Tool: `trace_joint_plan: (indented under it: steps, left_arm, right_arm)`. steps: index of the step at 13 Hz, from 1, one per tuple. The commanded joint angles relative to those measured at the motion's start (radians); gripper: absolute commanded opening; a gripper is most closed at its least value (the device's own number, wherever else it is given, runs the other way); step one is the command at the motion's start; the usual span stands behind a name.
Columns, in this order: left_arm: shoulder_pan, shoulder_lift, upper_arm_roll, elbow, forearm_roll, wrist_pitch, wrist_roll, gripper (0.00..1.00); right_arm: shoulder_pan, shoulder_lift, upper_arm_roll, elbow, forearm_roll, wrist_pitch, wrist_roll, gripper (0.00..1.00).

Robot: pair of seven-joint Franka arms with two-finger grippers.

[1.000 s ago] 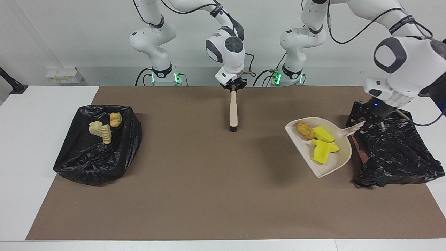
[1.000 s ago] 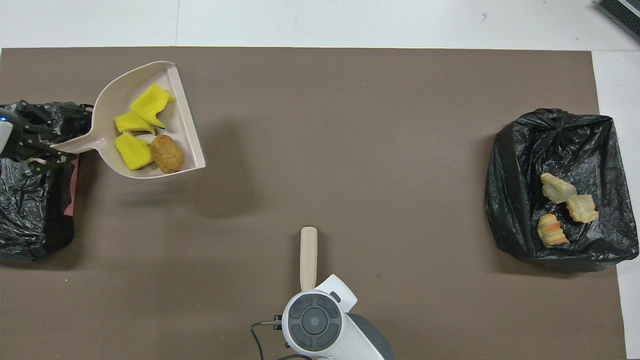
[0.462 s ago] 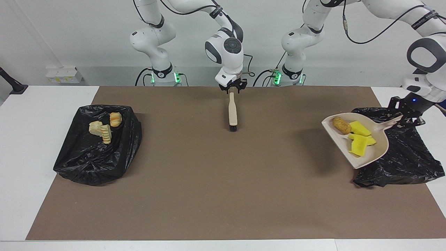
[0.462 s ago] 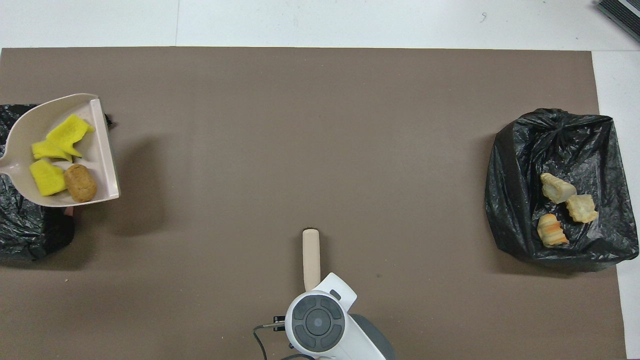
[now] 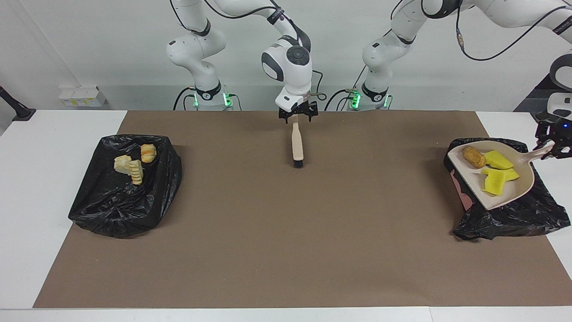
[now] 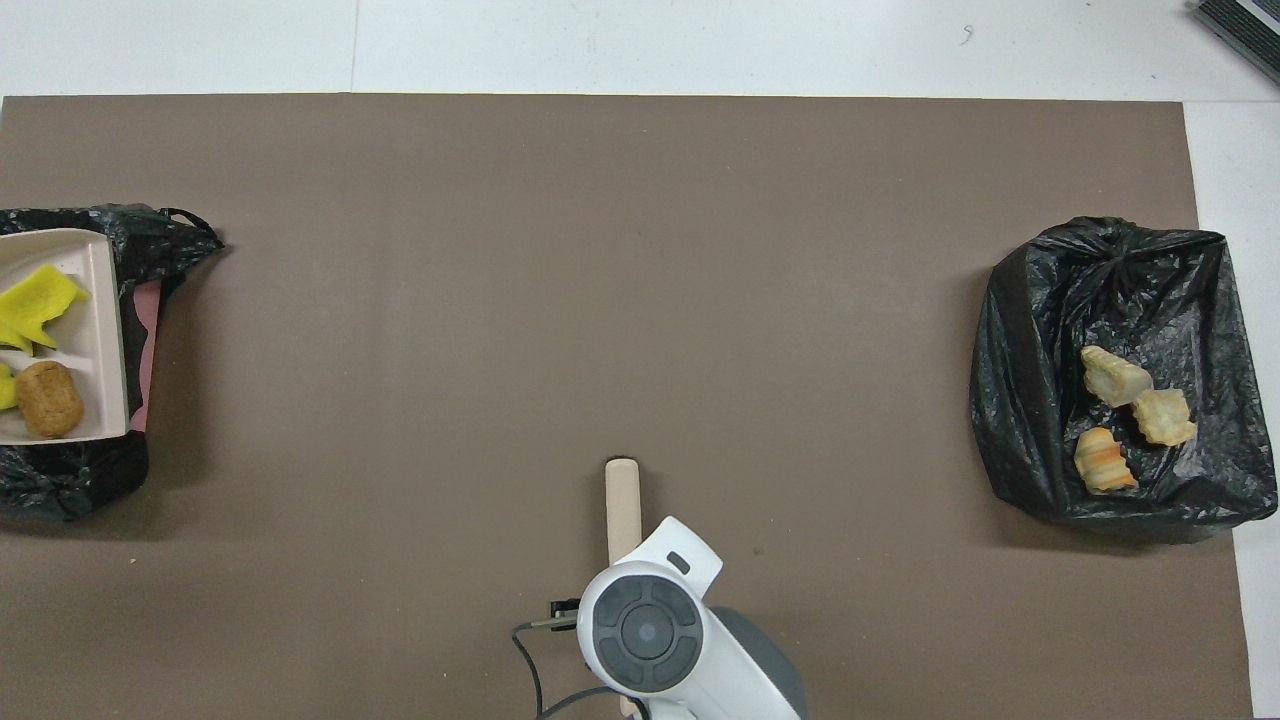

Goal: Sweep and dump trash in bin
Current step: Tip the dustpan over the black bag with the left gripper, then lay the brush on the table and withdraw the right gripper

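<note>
A beige dustpan (image 5: 515,189) hangs over the black-bagged bin (image 5: 523,212) at the left arm's end of the table. My left gripper (image 5: 550,145) is shut on its handle. In the pan lie trash pieces: yellow sponge pieces (image 5: 496,172) and an orange-brown nugget (image 5: 474,157). The overhead view shows the pan's edge (image 6: 100,330), the nugget (image 6: 48,399) and a sponge (image 6: 35,298). Three pale chunks (image 5: 129,167) sit on the other black-bagged bin (image 5: 116,205). The brush (image 5: 297,145) lies on the mat, its handle end below the fingers of my open right gripper (image 5: 298,117).
A brown mat (image 5: 286,232) covers the table between the two bins. A pink patch (image 5: 464,197) of the bin shows under the bag below the pan. Small white boxes (image 5: 82,96) stand at the wall past the right arm's end.
The left arm carried the loaded dustpan from over the mat to over the bin at its end. The right gripper opened, leaving the brush lying on the mat.
</note>
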Motion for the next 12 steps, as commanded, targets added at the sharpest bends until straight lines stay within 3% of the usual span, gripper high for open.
trace_joint_plan:
  steps: [1, 4, 10, 12]
  left_arm:
    - [-0.022, 0.032, -0.002, 0.048, 0.161, 0.045, 0.021, 0.0]
    - [-0.035, 0.026, -0.005, 0.048, 0.269, 0.072, 0.019, 0.0]
    - [-0.07, -0.038, -0.006, 0.019, 0.542, 0.088, 0.001, 0.0]
    - [-0.071, -0.064, -0.006, 0.012, 0.59, 0.077, -0.05, 0.0]
  right_arm:
    - [-0.118, -0.005, 0.001, 0.073, -0.067, -0.015, -0.032, 1.0]
    - [-0.247, -0.009, 0.001, 0.134, -0.144, -0.024, -0.078, 1.0]
    - [-0.462, -0.005, 0.0, 0.235, -0.152, -0.073, -0.311, 1.0]
    - [-0.464, -0.008, -0.064, 0.245, -0.16, -0.073, -0.345, 1.0]
